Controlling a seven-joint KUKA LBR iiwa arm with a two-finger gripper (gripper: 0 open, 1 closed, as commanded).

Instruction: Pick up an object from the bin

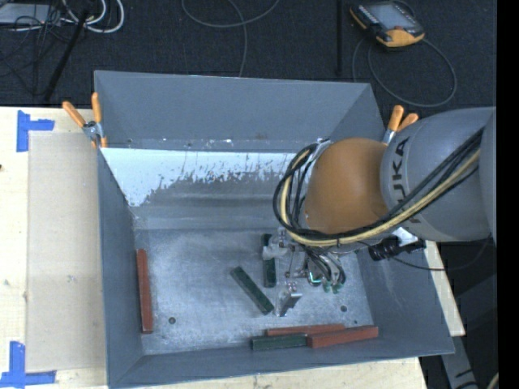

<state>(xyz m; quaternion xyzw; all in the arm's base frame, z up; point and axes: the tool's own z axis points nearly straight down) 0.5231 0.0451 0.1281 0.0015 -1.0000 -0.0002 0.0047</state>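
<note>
My gripper (287, 292) hangs low over the bin floor, right of centre, under the arm's orange cover. Just to its left a dark green stick (251, 290) lies diagonally on the floor, its lower end close to the gripper's tip. A shorter dark green piece (269, 271) stands nearly upright in the view, right against the gripper's left side. I see nothing held in the gripper.
Along the bin's front wall lie a dark green stick (279, 343) and a red-brown stick (344, 335), end to end. Another red-brown stick (144, 290) lies along the left wall. The arm covers the right part of the bin.
</note>
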